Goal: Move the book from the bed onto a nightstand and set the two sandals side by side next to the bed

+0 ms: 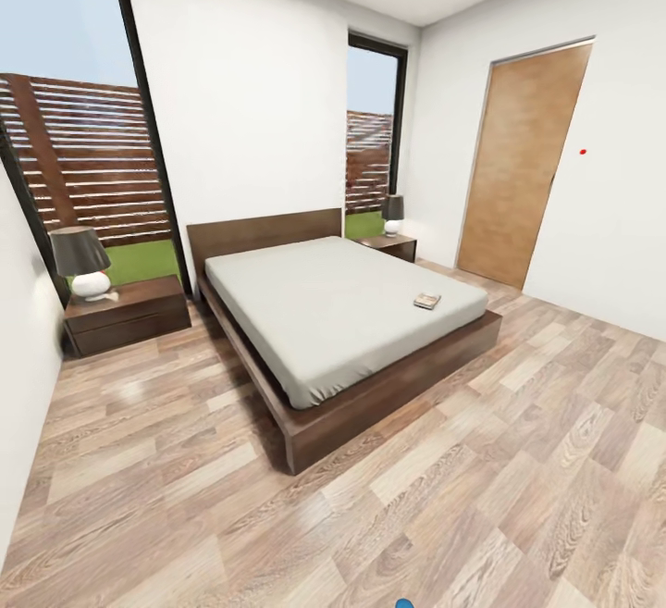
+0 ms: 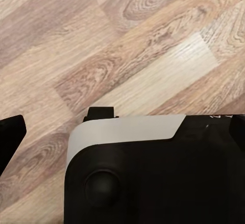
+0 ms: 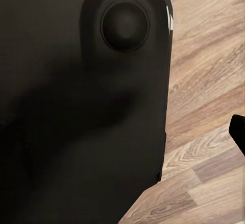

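Note:
The bed [image 1: 342,312], with an off-white mattress and a dark wooden frame, stands in the middle of the bedroom. The book [image 1: 426,300] lies flat on the mattress near its foot-end right corner. One nightstand [image 1: 129,314] stands left of the headboard, the other nightstand [image 1: 389,245] at the far side by the window. A bright blue sliver [image 1: 404,603] shows at the bottom edge, too small to identify. My left gripper [image 2: 122,132] hangs over the floor, its dark fingertips [image 2: 10,137] far apart at the picture's edges. My right gripper [image 3: 122,132] shows one fingertip [image 3: 239,131] at the edge, nothing held.
Each nightstand carries a lamp [image 1: 83,261], the second lamp [image 1: 393,213] being the far one. A wooden door [image 1: 523,164] is shut in the right wall. Tall windows [image 1: 74,127] flank the bed. Wood-plank floor [image 1: 518,460] spreads wide before and right of the bed. My own dark base [image 3: 76,106] sits under both wrists.

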`<state>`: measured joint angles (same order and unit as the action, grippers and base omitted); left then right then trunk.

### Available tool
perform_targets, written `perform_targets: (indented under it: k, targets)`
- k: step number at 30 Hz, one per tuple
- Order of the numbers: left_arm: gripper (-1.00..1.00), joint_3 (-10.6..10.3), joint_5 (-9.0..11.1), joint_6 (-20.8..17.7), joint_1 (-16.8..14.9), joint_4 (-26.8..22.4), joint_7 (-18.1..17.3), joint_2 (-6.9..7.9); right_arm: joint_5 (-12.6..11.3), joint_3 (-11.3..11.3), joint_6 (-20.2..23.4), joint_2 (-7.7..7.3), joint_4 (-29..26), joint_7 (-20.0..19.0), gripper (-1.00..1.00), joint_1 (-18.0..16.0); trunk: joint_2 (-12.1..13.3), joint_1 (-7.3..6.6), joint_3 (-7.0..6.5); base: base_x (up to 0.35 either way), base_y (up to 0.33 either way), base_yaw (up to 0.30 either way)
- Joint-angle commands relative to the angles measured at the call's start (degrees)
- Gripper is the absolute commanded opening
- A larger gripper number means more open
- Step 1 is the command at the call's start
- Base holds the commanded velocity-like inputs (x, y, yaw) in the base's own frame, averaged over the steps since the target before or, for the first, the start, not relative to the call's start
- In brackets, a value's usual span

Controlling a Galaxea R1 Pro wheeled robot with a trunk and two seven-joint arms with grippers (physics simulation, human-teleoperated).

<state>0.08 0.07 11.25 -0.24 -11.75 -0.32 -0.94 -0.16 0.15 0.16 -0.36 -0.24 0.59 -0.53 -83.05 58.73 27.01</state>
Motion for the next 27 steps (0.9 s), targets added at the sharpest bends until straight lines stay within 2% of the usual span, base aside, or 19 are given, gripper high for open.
perform_targets:
  k: [1,6,9,16,21,23,24,25,27]
  targets:
    - [1.00,0.01,-0.01,0.15,-0.02,-0.01,-0.03,-0.01,-0.02,0.02,0.02,0.00,-0.02,0.07,1.00,-0.01,-0.03,0.00,0.08,0.000,0.000,0.064]
    - [1.00,0.01,-0.10,0.15,-0.06,-1.07,0.07,0.11,-0.02,-0.01,0.02,-0.05,-0.09,0.05,1.00,-0.02,-0.03,0.00,0.10,0.000,0.000,0.017]
    - [1.00,0.01,-0.20,-0.06,-0.10,-6.21,0.28,0.06,-0.02,-0.09,0.09,-0.18,-1.62,0.13,1.00,-0.01,-0.03,0.00,0.11,0.000,0.000,0.003]
    - [1.00,0.01,-0.24,-1.02,-1.18,-16.32,0.67,-0.09,-0.07,-0.30,0.89,-0.60,-13.22,0.34,1.00,-0.02,-0.03,0.00,0.11,0.000,0.000,0.000]
    - [1.00,0.01,-0.01,-5.95,-5.36,-18.30,0.93,-0.29,-0.09,-0.44,1.98,-1.71,-18.28,0.43,1.00,-0.10,-0.03,0.00,0.11,0.000,0.000,0.000]
    - [1.00,0.01,0.16,-8.97,-8.20,-18.53,1.06,-0.27,-0.08,-0.47,4.23,-2.03,-19.83,0.45,1.00,-0.28,-0.03,0.00,0.11,0.000,0.000,0.000]
    - [1.00,0.01,0.30,-10.94,-10.43,-18.59,1.13,-0.24,-0.08,-0.49,7.48,-2.21,-21.41,0.46,1.00,-0.87,-0.03,0.00,0.11,0.000,0.000,0.000]
    - [1.00,0.01,0.34,-11.69,-11.33,-18.60,1.15,-0.24,-0.05,-0.53,10.06,-2.26,-23.10,0.46,1.00,-2.01,-0.03,0.00,0.11,0.000,0.000,0.000]
    - [1.00,0.01,0.35,-12.15,-11.91,-18.57,1.17,-0.26,-0.04,-0.55,12.35,-2.31,-24.83,0.46,1.00,-3.20,-0.03,0.00,0.11,0.000,0.000,0.000]
